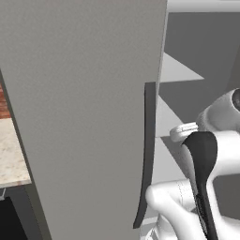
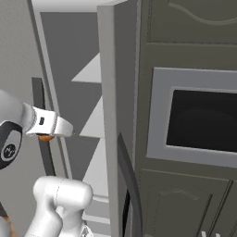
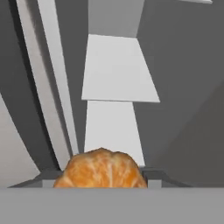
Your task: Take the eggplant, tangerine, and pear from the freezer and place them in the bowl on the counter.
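The tangerine [image 3: 101, 168], round and orange, sits between my gripper's [image 3: 101, 180] two dark fingertips, which are shut on it. From the right base view a sliver of the tangerine [image 2: 45, 137] shows under the white hand, which is held up in front of the open freezer [image 2: 106, 92]. Pale grey shelves [image 3: 116, 70] of the freezer lie bare ahead of the hand. The freezer's door [image 1: 84, 117] stands open to the right, with its long dark handle [image 1: 149, 150]. A corner of the beige counter [image 1: 11, 154] shows at far left. The eggplant, the pear and the bowl are out of view.
Dark cabinets [image 2: 185, 28] with a built-in oven window [image 2: 203, 120] stand right of the freezer. The open door does not block the way between the arm and the counter. The arm's white links [image 1: 206, 187] fill the lower right.
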